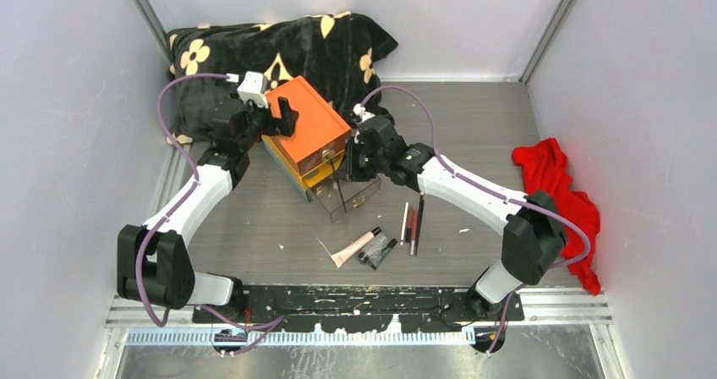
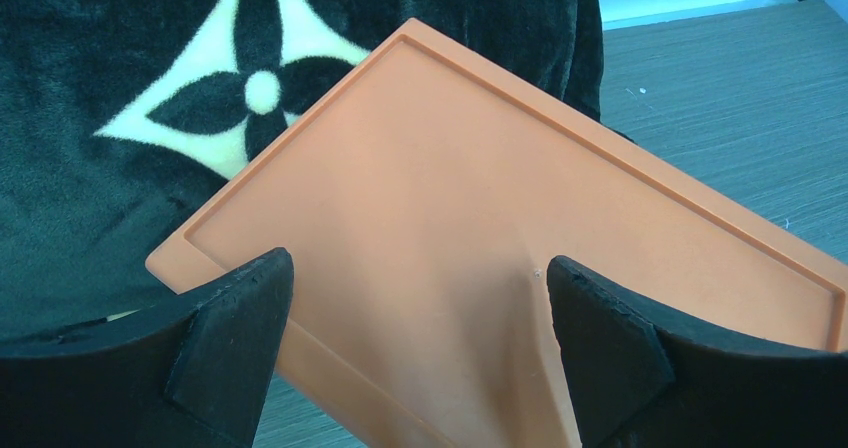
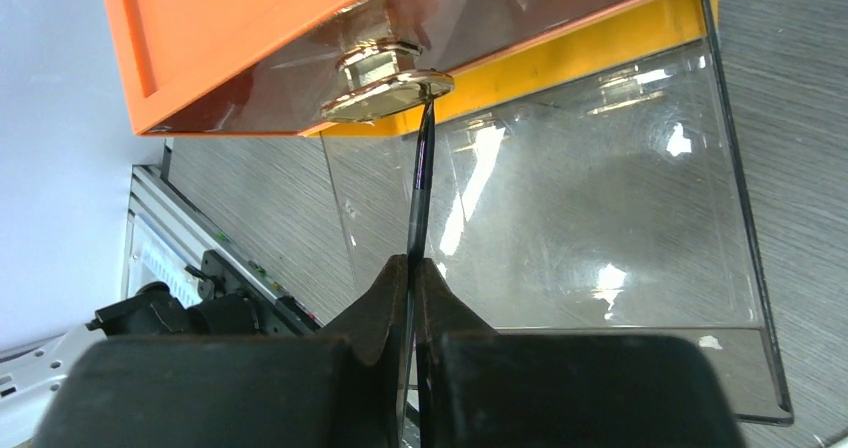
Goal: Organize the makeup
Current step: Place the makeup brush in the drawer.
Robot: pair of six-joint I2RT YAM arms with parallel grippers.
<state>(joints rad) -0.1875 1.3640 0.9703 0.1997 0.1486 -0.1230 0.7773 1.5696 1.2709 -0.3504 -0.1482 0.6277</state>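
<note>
Pencil [image 3: 421, 188] | lengthwise from clamped right pincer [image 3: 412, 273], tip at knob [image 3: 385, 80] | left pincer [image 2: 420, 268] agape

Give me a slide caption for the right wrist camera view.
Right gripper pinches a thin dark pencil over the open clear drawer of the orange box.

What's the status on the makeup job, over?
Left gripper open over orange box. Right gripper shut on thin dark pencil above open clear drawer, tip near upper knob. Pinkish tube, black tube, pencils on table.

A lab test booth: white panel walls [image 1: 643, 74], aluminium frame posts [image 1: 554, 24], grey tabletop [image 1: 473, 117].
</note>
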